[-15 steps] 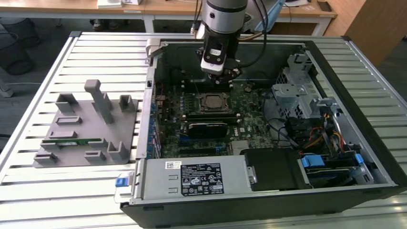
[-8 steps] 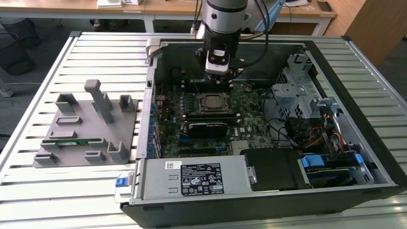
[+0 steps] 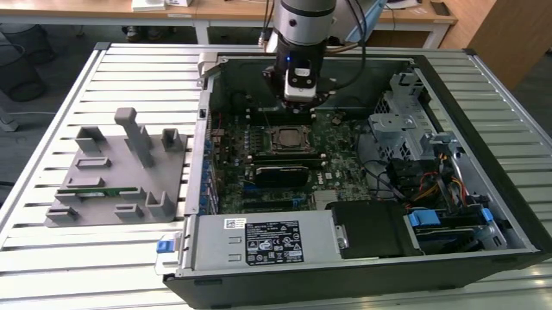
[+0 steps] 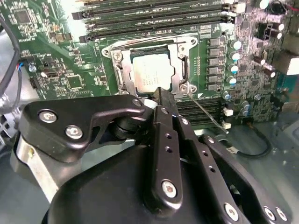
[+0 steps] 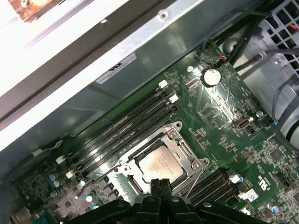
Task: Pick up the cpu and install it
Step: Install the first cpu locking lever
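A ribbed metal table (image 3: 129,64) of long pale slats carries an open black computer case (image 3: 483,194), lying on its side with its inside showing. The case's floor is a green circuit board (image 3: 337,148), crowded with small parts; long dark memory slots (image 4: 154,11) run beside a square metal socket frame (image 4: 187,70) on that board. At the case's near edge lies a grey boxy power unit (image 3: 258,239), and at the exterior view's right stands a perforated steel drive cage (image 3: 405,123) with bundled wires below it.

On the table at the exterior view's left sits a grey moulded holder (image 3: 112,174) with upright posts and shallow pockets; a narrow green memory stick (image 3: 99,192) lies in one pocket.

The arm (image 3: 302,26), smooth silver and grey, comes down over the far part of the case, and its black gripper (image 4: 161,95) hangs just above the socket. In both wrist views its two slim black fingers (image 5: 159,186) are pressed together with no gap and nothing between them.

The cpu (image 4: 152,72) lies flat inside the socket frame, square, with a dull silvery top carrying faint print and a thin pale rim. Being square it has no long axis; its sides run parallel to the frame. The fingertips stand just beside its edge.
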Available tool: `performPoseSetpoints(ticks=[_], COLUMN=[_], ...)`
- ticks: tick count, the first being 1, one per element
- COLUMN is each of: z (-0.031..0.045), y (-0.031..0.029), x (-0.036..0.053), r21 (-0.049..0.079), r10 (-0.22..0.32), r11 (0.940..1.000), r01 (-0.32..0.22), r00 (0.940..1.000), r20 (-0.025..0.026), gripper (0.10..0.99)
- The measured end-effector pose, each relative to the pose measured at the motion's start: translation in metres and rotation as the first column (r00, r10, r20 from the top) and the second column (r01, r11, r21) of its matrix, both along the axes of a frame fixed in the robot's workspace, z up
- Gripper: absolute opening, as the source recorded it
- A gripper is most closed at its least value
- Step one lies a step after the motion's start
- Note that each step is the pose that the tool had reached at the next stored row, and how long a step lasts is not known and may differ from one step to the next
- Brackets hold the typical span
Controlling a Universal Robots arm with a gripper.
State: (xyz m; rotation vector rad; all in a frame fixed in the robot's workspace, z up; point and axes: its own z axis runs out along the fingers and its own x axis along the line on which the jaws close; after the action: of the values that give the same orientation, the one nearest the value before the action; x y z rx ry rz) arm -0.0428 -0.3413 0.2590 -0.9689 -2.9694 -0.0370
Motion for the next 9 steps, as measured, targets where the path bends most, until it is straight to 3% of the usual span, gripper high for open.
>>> performPoseSetpoints(ticks=[9], z=[0.0], y=[-0.0004], x=[0.0], r21=[0.0], r10=[0.084], r11=[0.9965], r01=[-0.084], r00=[0.9965], r20=[0.0], gripper=[0.106])
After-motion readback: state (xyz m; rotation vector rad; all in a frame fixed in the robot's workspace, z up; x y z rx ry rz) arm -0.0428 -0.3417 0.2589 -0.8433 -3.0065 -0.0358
